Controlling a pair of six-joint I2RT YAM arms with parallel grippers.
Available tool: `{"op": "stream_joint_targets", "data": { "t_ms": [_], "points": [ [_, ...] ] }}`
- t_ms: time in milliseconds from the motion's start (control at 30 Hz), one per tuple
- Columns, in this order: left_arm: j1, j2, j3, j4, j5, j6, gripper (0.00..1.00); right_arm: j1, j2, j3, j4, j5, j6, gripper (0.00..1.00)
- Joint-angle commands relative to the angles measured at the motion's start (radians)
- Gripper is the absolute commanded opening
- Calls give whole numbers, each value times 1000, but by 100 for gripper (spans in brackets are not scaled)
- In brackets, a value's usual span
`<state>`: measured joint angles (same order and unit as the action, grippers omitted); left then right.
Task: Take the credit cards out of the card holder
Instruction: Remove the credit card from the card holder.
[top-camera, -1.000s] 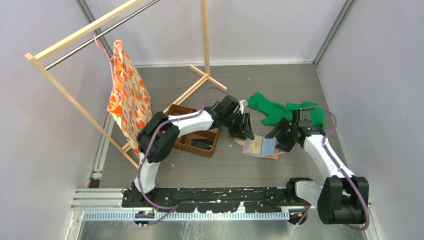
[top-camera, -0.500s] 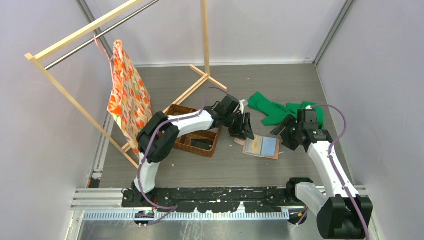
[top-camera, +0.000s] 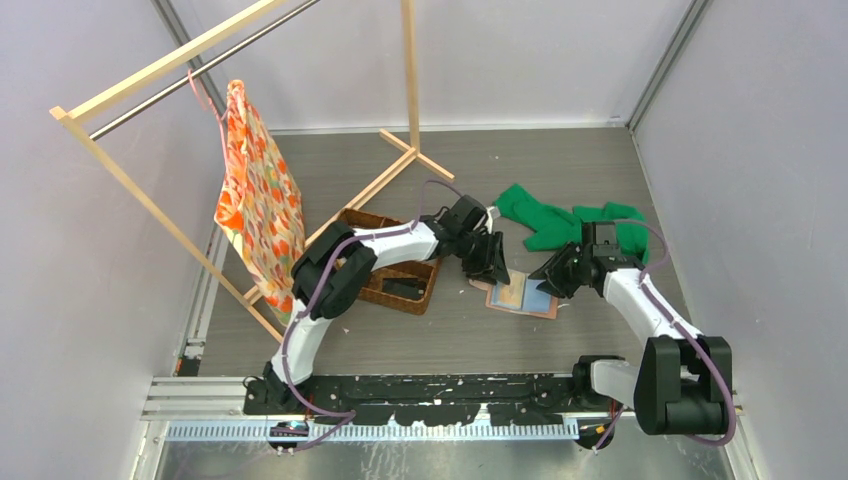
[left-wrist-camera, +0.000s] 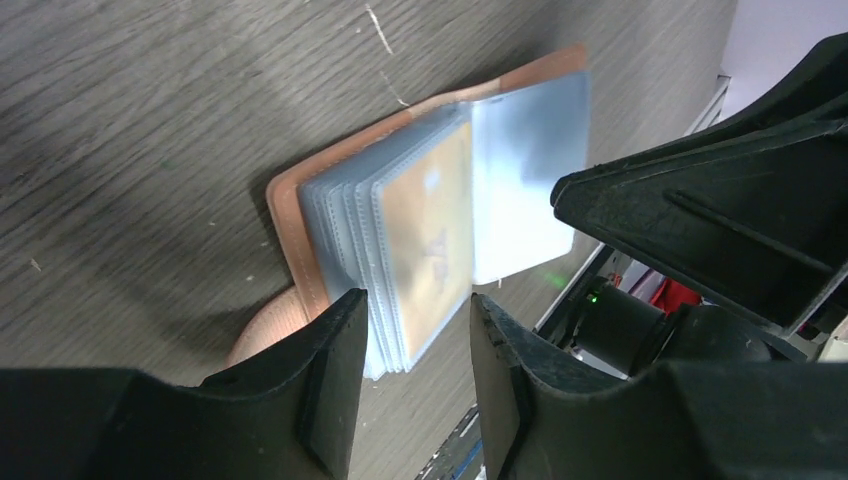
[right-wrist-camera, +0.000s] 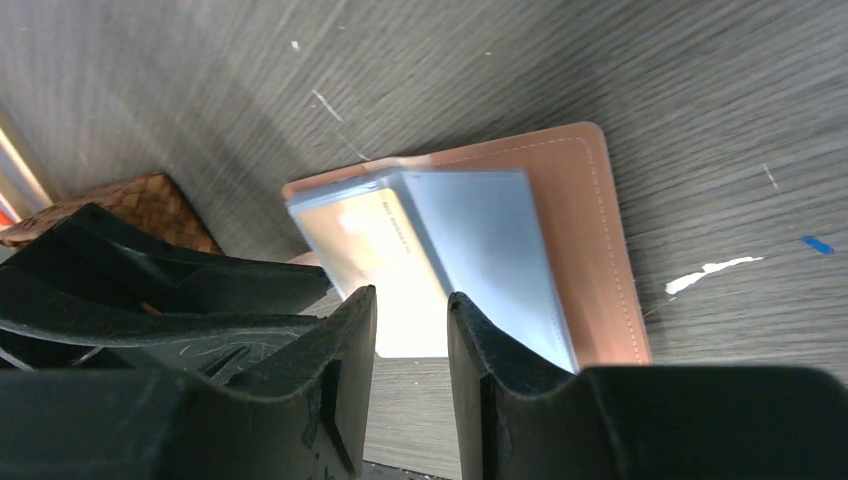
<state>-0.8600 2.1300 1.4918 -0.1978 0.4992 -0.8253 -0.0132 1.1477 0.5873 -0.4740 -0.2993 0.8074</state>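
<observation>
The card holder (top-camera: 520, 294) lies open on the table (top-camera: 450, 330), between the grippers. Left gripper (left-wrist-camera: 412, 310): part-open astride the sleeves (left-wrist-camera: 345, 215), clamping nothing. Right gripper (right-wrist-camera: 410, 300): narrowly apart, empty. Step, probably: card pickup. Next: pin holder, pinch one card (right-wrist-camera: 365, 240).

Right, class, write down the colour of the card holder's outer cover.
Salmon-pink tan; the card holder shows best in the right wrist view.

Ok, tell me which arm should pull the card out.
Right, probably: right gripper sits open at the edge of the card; left gripper straddles the whole sleeve stack, better for steadying the card holder.
</observation>
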Motion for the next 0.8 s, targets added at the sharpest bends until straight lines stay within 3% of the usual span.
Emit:
{"op": "stream_joint_targets", "data": {
  "t_ms": [0,367,767],
  "points": [
    [-4,9,44,1,18,0,44,-3,14,-22,41,27,7,37],
    [-12,31,75,25,59,-17,44,-2,47,-48,34,83,7,38],
    [-44,49,162,47,116,-37,45,-6,-68,-30,-41,136,33,40]
  ]
}}
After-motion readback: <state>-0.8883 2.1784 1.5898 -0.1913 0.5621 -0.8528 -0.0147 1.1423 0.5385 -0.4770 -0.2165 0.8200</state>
